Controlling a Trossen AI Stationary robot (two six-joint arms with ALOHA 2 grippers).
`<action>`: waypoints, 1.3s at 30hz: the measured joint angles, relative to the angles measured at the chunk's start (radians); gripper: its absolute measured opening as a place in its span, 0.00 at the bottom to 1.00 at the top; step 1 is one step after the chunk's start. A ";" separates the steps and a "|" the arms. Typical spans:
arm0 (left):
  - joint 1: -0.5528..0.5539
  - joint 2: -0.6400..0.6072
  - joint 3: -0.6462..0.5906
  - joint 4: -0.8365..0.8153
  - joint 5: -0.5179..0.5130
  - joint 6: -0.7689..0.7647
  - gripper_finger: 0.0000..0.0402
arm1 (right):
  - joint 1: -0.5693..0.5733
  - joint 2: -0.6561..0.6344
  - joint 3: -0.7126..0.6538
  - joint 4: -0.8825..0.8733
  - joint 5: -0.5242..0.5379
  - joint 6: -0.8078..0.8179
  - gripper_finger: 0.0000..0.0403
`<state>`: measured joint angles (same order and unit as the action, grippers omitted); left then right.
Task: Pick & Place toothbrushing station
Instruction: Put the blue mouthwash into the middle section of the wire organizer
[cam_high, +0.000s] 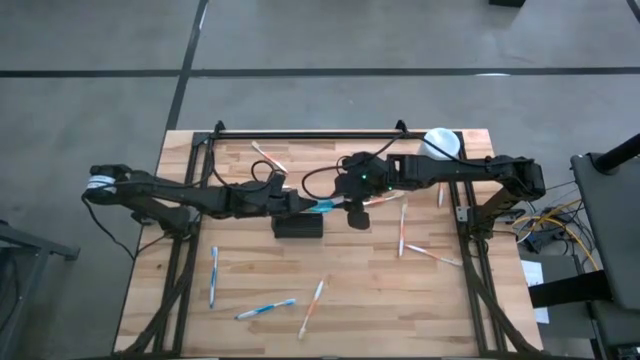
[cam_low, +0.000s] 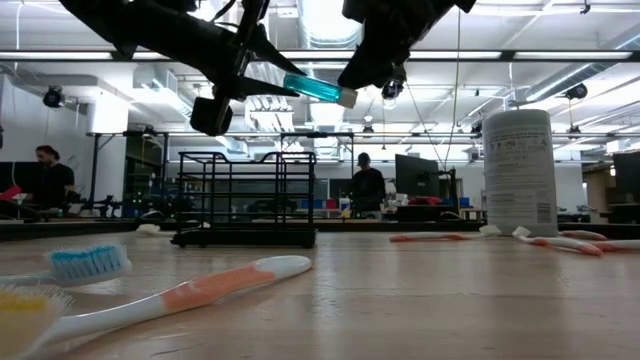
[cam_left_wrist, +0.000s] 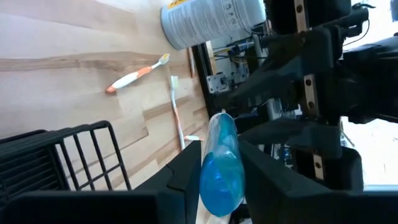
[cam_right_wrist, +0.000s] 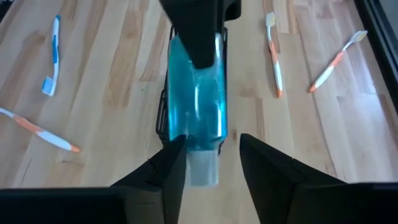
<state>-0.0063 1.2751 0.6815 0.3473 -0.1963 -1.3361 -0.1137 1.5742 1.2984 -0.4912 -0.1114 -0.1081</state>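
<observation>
Overhead, the left gripper and right gripper meet above the black wire-mesh basket at mid-table. Level with the table, the left gripper clamps a blue toothpaste tube in the air. From the right wrist, that gripper's fingers flank the tube's white cap, apparently parted.

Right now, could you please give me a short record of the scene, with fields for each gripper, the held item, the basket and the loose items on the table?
left gripper: shut on the blue tube, above the basket
right gripper: open, fingers either side of the tube's white cap end, not gripping
blue tube: clear blue with a white cap, held in the air between both arms
basket: black wire, mid-table, below the tube
toothbrushes: several scattered flat on the wood
white canister: upright near the table's far right corner
</observation>
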 joint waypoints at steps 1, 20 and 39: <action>0.000 0.000 0.000 0.001 0.000 0.000 0.25 | 0.000 0.000 0.000 0.008 0.001 0.000 0.39; 0.005 -0.003 0.000 0.009 -0.067 0.206 0.23 | -0.004 -0.082 0.000 0.065 0.183 0.163 0.50; 0.005 -0.021 0.000 0.248 -0.095 0.639 0.23 | -0.012 -0.257 -0.049 0.154 0.059 0.344 0.50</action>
<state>-0.0013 1.2538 0.6815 0.5954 -0.2911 -0.6970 -0.1261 1.3176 1.2489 -0.3371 -0.0523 0.2359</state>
